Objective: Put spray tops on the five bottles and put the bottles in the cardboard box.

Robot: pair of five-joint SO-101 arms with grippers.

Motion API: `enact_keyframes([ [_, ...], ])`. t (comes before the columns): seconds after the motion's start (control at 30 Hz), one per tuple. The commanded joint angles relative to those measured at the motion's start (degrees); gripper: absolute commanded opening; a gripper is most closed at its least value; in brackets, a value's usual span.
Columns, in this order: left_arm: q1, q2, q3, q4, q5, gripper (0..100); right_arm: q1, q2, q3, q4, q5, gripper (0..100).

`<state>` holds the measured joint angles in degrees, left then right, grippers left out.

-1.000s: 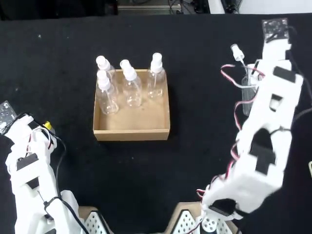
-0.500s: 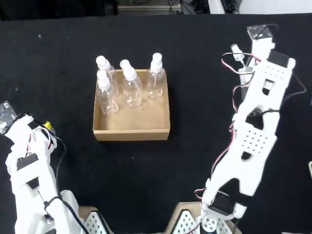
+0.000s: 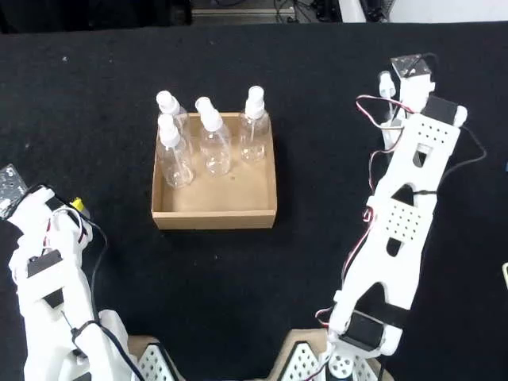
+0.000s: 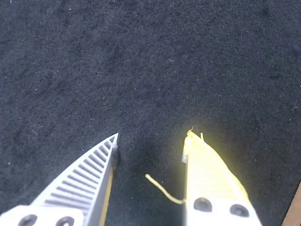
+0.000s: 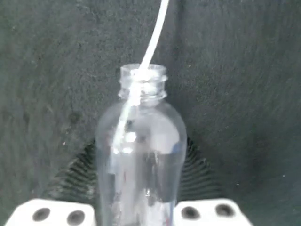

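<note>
— Did you catch that? A second ago the right arm (image 3: 405, 214) was hunched up high at the right. Now it lies stretched out long toward the far right corner of the surface (image 3: 317, 63).

— Yes, and it has come down over the fifth bottle (image 5: 141, 155). The right tool (image 5: 138, 169) looks closed in on it, a jaw against each side.

— Is the top on?

— Not yet, I'd say. The spray top (image 3: 386, 82) sits up above, just left of the wrist. Its tube (image 5: 155, 33) runs down into the open neck, but the head isn't seated.

— And the rest?

— Nothing has stirred there. The four capped bottles (image 3: 216, 147) stand along the far side of the cardboard box (image 3: 214, 216), left of centre. I can't tell whether the far-left one is fully inside.

— The left arm (image 3: 44, 262)?

— It's parked at the near left as before. The left tool (image 4: 150, 141) has its jaws apart over bare cloth, holding nothing.

— So this is the last bottle.

— It seems so. The head needs fixing down, then the bottle goes well across to the box's free near half. With the top loose, I'd worry about the tube slipping out on the way.
</note>
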<state>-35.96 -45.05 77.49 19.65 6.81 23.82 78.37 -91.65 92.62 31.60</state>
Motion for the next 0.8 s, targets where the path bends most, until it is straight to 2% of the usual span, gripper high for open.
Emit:
enact_keyframes([
  [0.0, 0.4, -1.6, -0.8, -1.2, -0.4, 20, 3.2, -1.8, -3.8, 0.6, 1.5, 1.0],
  [0.23, 0.6, -1.6, -0.8, -1.2, -0.4, 20, 7.2, -5.8, -4.0, 5.4, 7.4, 1.1],
  [0.77, 0.6, -1.6, -0.8, -1.2, -0.4, 20, 17.2, -16.7, -2.9, 8.7, 7.5, 1.1],
])
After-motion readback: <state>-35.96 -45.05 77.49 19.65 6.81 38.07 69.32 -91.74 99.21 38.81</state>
